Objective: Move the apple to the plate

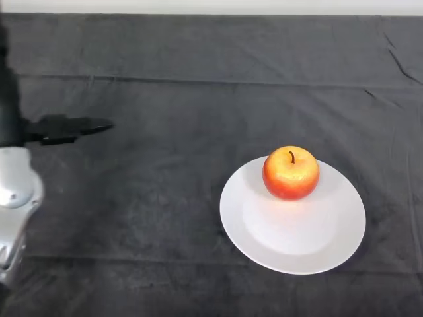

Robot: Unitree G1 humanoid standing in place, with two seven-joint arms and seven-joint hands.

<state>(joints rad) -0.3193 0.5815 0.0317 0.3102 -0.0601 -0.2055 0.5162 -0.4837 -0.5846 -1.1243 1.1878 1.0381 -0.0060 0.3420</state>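
Note:
A red and yellow apple stands upright, stem up, on the far part of a round white plate at the right of centre on the table. My left hand is at the far left edge, well away from the apple and the plate. Its black fingers stretch straight out to the right above the cloth and hold nothing. The silver-grey forearm comes up along the left edge below the hand.
A dark cloth covers the whole table, with a few creases along the far side. A pale strip runs behind the table's far edge.

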